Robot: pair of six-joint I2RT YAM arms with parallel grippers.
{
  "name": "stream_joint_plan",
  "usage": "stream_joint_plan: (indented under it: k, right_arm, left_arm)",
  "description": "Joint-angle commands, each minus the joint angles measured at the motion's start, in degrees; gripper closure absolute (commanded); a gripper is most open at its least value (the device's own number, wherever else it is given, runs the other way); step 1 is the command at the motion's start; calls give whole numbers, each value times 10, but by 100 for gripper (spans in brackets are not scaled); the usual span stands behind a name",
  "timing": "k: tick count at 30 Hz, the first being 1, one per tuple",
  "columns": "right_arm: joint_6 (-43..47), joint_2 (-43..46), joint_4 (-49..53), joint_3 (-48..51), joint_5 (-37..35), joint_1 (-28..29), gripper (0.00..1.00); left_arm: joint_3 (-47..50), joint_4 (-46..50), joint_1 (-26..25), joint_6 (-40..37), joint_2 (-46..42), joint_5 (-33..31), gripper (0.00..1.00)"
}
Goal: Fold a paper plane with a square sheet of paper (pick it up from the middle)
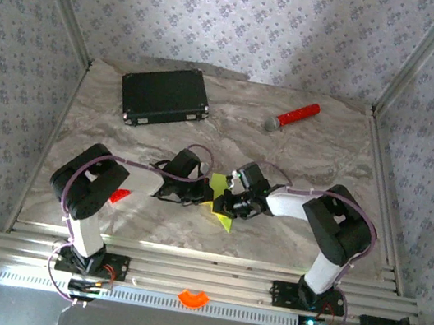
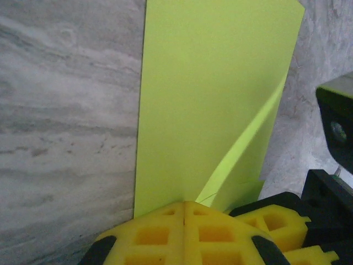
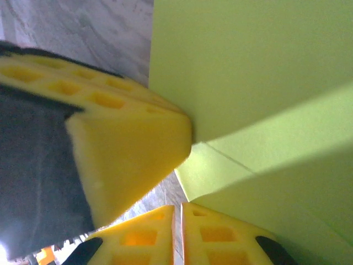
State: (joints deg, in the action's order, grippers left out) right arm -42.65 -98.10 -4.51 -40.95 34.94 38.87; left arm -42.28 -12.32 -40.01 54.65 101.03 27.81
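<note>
The square sheet of paper (image 1: 224, 218), lime yellow-green, lies on the marble table between both arms. In the left wrist view the paper (image 2: 209, 99) lies flat, with a strip of light falling diagonally across it. My left gripper (image 2: 185, 207) is shut, and its yellow tips rest on the sheet's left edge, about midway along. Its finger (image 3: 132, 143) touches the paper (image 3: 248, 83) at that spot. My right gripper (image 3: 177, 212) sits over the paper with only a thin slit between its pads and nothing in it. In the top view the left gripper (image 1: 199, 197) and the right gripper (image 1: 225, 204) almost meet.
A black case (image 1: 166, 95) lies at the back left and a red-handled microphone (image 1: 293, 117) at the back right. A small red block (image 1: 119, 194) sits by the left arm. An orange piece (image 1: 193, 298) rests on the front rail.
</note>
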Motion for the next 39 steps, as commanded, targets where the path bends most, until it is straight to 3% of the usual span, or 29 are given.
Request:
stream_joint_plan:
  k: [1, 9, 18, 22, 24, 27, 30, 39]
  right_arm:
    - [2, 39, 37, 63, 8, -1, 84]
    - [16, 131, 38, 180, 20, -2, 86]
    - [16, 243, 87, 173, -35, -21, 94]
    - [29, 280, 118, 151, -120, -34, 90]
    - [27, 275, 131, 138, -132, -54, 79]
    - [10, 255, 95, 127, -100, -88, 65]
    - [9, 235, 50, 119, -76, -89, 57]
    - [60, 122, 66, 35, -55, -57, 54]
  left_arm:
    - [12, 70, 0, -10, 35, -45, 100]
    - [12, 78, 1, -8, 33, -50, 100]
    - [16, 67, -1, 10, 5, -55, 99]
    - [4, 55, -4, 16, -37, -47, 93]
    - [-5, 62, -5, 14, -63, -49, 86]
    - [-21, 92, -2, -4, -102, -62, 76]
    - [-23, 109, 11, -21, -123, -59, 67]
    - [1, 61, 72, -12, -94, 32, 57]
